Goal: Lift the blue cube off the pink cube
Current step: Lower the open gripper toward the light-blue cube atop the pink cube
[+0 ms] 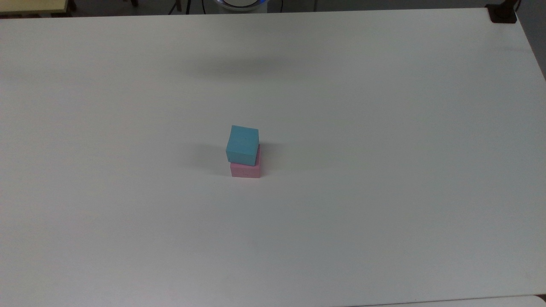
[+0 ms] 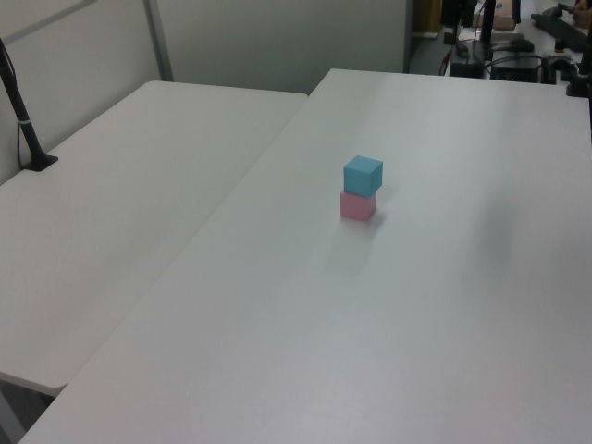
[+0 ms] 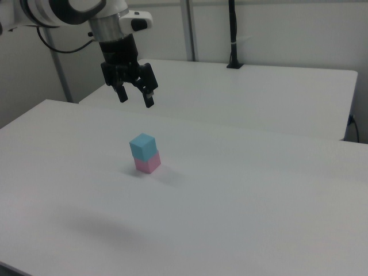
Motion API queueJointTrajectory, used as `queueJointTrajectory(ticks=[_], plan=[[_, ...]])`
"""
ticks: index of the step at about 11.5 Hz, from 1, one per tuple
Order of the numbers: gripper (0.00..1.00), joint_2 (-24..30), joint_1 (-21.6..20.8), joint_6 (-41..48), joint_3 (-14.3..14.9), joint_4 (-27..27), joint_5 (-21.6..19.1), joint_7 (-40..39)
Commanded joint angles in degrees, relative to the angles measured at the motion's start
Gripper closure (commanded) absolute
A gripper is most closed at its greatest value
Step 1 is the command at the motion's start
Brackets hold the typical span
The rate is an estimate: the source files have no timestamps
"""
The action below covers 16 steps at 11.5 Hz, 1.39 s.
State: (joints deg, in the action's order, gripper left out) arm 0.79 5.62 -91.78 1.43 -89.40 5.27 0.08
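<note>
Blue cube [image 3: 143, 146] sits on pink cube [image 3: 148, 163] on a white desk [image 3: 241, 195]. The gripper [image 3: 135, 96], fingers spread and empty, hangs above it, toward the right view's upper left.

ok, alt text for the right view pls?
A blue cube sits on a pink cube on a white table. The robot's open gripper hangs in the air above them, toward the right view's left.

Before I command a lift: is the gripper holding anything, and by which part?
Nothing. The gripper hangs open above the table, apart from the blue cube, which sits on the pink cube.
</note>
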Motion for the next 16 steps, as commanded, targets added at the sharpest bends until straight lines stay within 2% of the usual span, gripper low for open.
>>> queueJointTrajectory(ticks=[1,14,16], plan=[[0.0,1.3,-0.5,0.1,0.5,-1.5,-1.0,-1.3],[0.0,0.9,-0.4,-0.4,0.5,-1.5,-1.0,-1.4],[0.0,-0.7,-0.4,-0.5,0.2,-1.5,-1.0,-5.0]])
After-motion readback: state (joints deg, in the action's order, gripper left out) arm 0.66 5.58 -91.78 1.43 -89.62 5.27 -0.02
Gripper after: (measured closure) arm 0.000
